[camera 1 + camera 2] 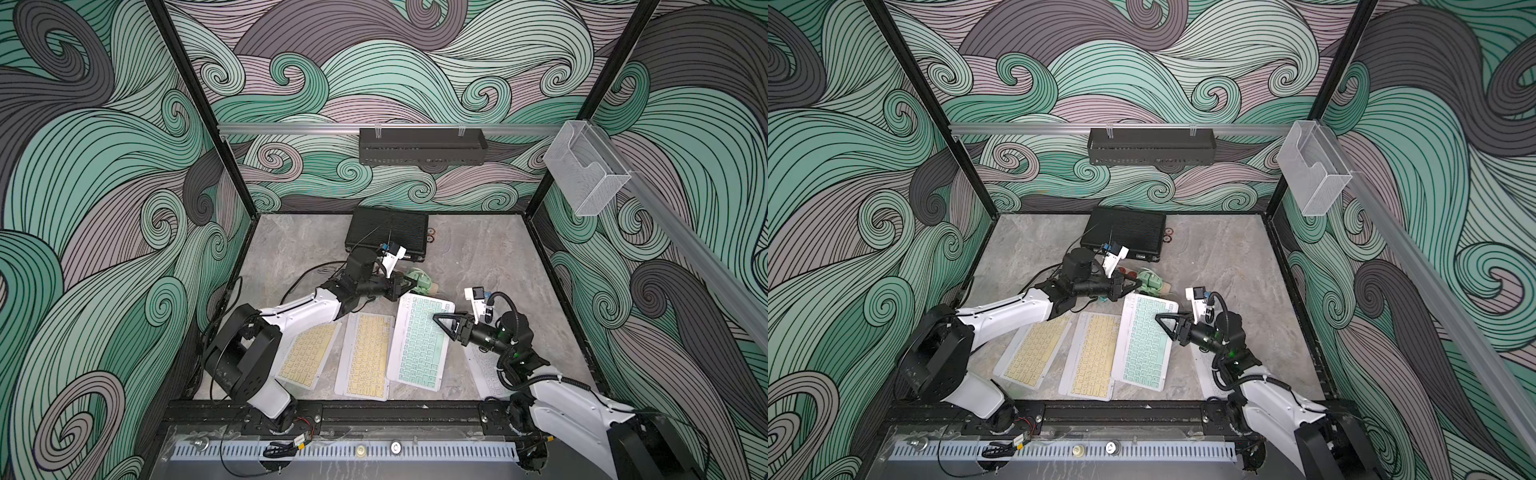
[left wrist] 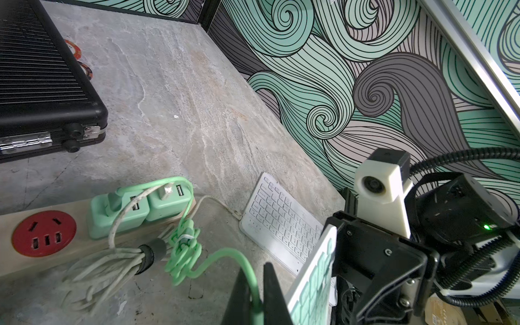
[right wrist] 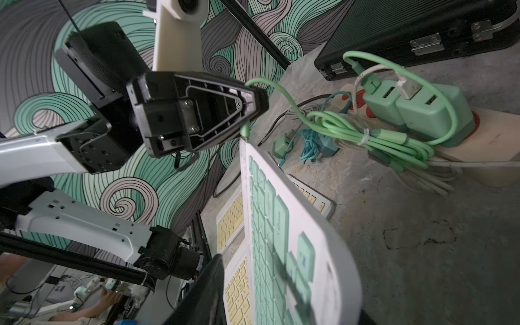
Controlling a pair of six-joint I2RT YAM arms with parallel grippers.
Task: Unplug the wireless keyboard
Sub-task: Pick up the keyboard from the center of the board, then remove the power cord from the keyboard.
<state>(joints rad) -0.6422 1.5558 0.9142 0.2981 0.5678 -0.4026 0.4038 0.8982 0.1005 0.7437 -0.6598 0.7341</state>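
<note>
Setting: grey stone-look tabletop (image 1: 478, 257), boxed in by walls (image 1: 415, 62) printed with green, grey and mauve swirls. Both top views look down on it.
Left of centre: a yellow keyboard (image 1: 307, 353) and a second yellow keyboard (image 1: 368, 359) lie side by side near the table's front edge. The left arm passes over the far end of the first.
Left arm: the left gripper (image 1: 413, 284) is near the middle of the table. Its jaws are closed on the green cable (image 2: 223, 252), pinching it just behind the plug (image 3: 246, 130).
Cable run: the green cable leaves a mint charger (image 2: 118, 213), passes through a tied bundle and ends at the plug. The plug tip touches the far short edge of the mint keyboard; whether it sits in the port cannot be told.
Middle of table: a beige power strip (image 2: 83, 247) with red sockets carries two mint chargers. It lies between the keyboards and a black case (image 1: 388, 232) at the middle of the far edge.
Task item: the mint keyboard (image 1: 419, 340), white with mint keys, is up off the table near the front edge at centre, just right of the yellow pair.
Right arm: the right gripper (image 1: 436, 318) has a finger on each side of the mint keyboard's right long edge, jaws partly apart. Whether they press on it cannot be told.
Right of centre: a white keyboard (image 2: 281, 222) lies flat, partly under the right arm.
</note>
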